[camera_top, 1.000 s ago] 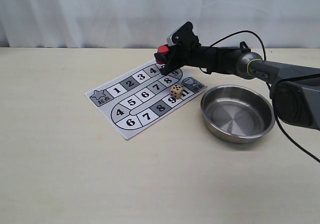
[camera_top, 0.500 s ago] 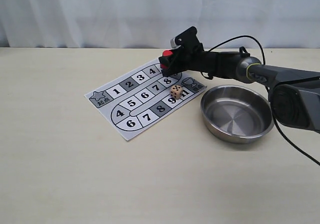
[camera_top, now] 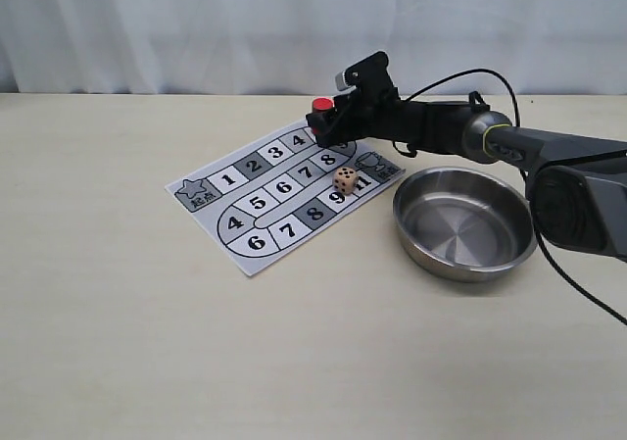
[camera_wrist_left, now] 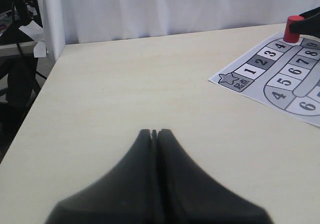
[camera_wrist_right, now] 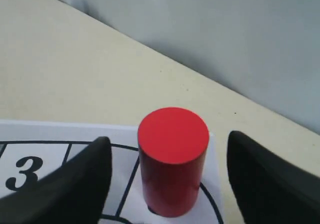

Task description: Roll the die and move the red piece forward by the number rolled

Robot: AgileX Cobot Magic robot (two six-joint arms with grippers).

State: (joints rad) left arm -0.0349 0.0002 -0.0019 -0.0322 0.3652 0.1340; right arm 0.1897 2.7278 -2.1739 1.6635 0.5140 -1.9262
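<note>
The red piece [camera_top: 321, 105] [camera_wrist_right: 172, 156] [camera_wrist_left: 293, 28] stands upright on the numbered board [camera_top: 257, 203] [camera_wrist_left: 270, 79], at the far bend just past square 4. My right gripper [camera_top: 329, 119] [camera_wrist_right: 169, 144] is open. Its black fingers [camera_wrist_right: 75, 184] flank the piece with a gap on each side. The tan die [camera_top: 344, 179] rests on the board near squares 9 and 11, with several pips on top. My left gripper [camera_wrist_left: 154, 132] is shut on nothing, over bare table well away from the board, and does not show in the exterior view.
A round steel bowl [camera_top: 465, 222] sits on the table right of the board, under the right arm. A white curtain hangs along the table's far edge.
The right gripper held the red piece just above the board; it has lowered it onto the far bend and let go, with its fingers now apart. The die has not moved.
</note>
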